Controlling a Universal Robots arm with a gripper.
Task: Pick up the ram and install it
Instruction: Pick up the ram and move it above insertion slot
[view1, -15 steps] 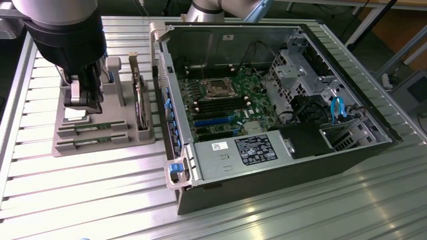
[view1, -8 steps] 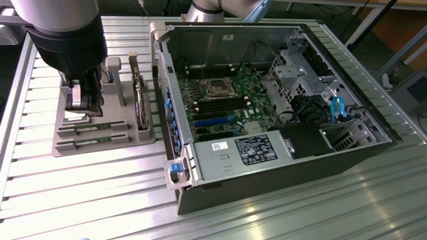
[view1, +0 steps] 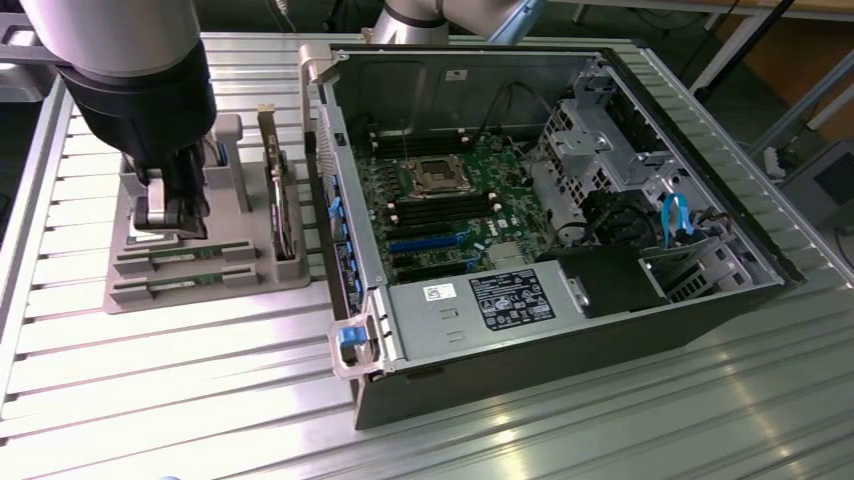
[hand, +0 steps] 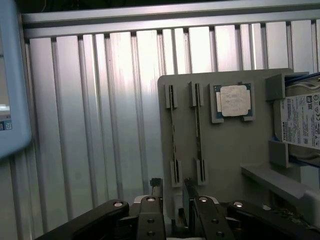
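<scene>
Two ram sticks stand on edge in slots of a grey holder: one ram and a second ram beside it. In the exterior view the ram sticks show as thin green strips at the near end of the holder. My gripper hangs low over the holder, just behind the sticks. In the wrist view the gripper is open, its fingertips standing either side of the line of the first stick, with nothing held.
A silver CPU chip and a hard drive also sit in the holder. An open PC case with its motherboard lies at the exterior view's right on the ribbed metal table.
</scene>
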